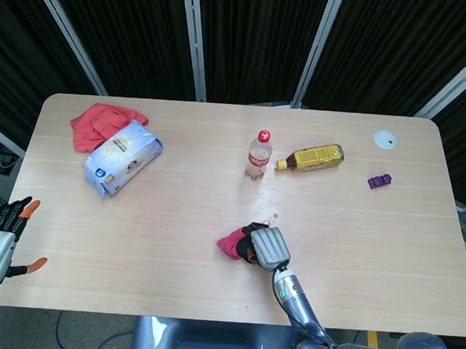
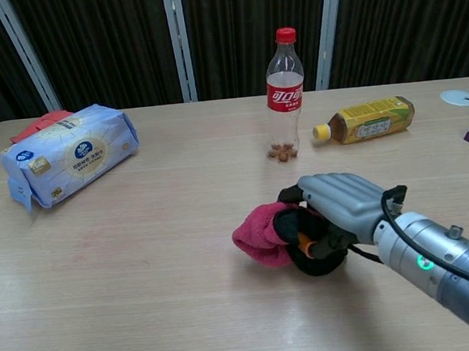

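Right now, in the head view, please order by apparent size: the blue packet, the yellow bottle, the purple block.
1. blue packet
2. yellow bottle
3. purple block

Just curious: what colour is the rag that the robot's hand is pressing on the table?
The rag is pink-red, clearest in the chest view.

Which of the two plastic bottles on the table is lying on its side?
The yellow-labelled tea bottle with the yellow cap lies on its side, right of the clear red-capped cola bottle, which stands upright.
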Motion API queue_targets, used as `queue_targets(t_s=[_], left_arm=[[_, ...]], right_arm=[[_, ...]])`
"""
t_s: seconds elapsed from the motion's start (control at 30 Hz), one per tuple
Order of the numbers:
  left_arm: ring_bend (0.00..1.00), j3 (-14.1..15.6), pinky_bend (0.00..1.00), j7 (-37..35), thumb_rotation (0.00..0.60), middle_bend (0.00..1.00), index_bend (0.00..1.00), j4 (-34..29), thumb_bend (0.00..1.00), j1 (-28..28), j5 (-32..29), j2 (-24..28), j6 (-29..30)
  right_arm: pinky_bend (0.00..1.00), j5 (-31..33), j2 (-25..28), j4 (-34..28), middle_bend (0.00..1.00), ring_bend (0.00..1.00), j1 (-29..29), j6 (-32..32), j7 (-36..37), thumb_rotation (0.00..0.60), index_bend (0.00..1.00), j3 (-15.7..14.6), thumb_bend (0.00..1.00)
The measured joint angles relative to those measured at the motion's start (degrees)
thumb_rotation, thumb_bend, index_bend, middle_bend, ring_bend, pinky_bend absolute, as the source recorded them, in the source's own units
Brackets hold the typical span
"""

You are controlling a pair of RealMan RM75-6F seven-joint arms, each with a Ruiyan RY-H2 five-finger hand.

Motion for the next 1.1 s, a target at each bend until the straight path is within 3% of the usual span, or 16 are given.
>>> queue_targets(t_s=[0.3,0.53,0.77,0.97,1.1], left_arm=[[0.0,-0.1,0.0,-0.4,0.6,0.0,0.0,-0.2,0.0,-0.1,-0.5,0.1,-0.3],[0.0,-0.2,0.0,-1.3,0.6,0.0,0.0,-0.3,0.0,-0.1,-1.0,0.3,-0.6],[0.0,-0.2,0.0,-1.2,0.6,0.0,0.0,-0.6,0.0,-0.1,-0.7,0.3,-0.5],[0.0,-0.2,0.0,-1.0,0.6,0.0,0.0,-0.7,0.0,-0.1,-0.7,0.2,-0.3],[0.0,-0.2,0.0,-1.0,0.6,0.0,0.0,-0.7,0.0,-0.1,-0.5,0.1,-0.2]], right_arm=[[0.69,2.0,-3.9,7.6,0.65,0.52,1.0,-1.7,-1.7,0.6,0.76,0.9,0.55],[0.69,4.5,-5.2,18.1,0.65,0.52,2.6,-3.5,-2.2,0.6,0.76,4.4,0.55],[0.69,8.0,-3.1,25.1,0.65,0.51,3.5,-4.7,-2.7,0.6,0.76,8.8,0.55],[0.69,10.1,-0.8,28.4,0.65,0.51,3.2,-5.0,-3.4,0.6,0.76,10.4,0.55],[0.69,10.5,0.2,27.8,0.65,0.52,2.2,-5.4,-3.5,0.6,0.76,9.9,0.55]])
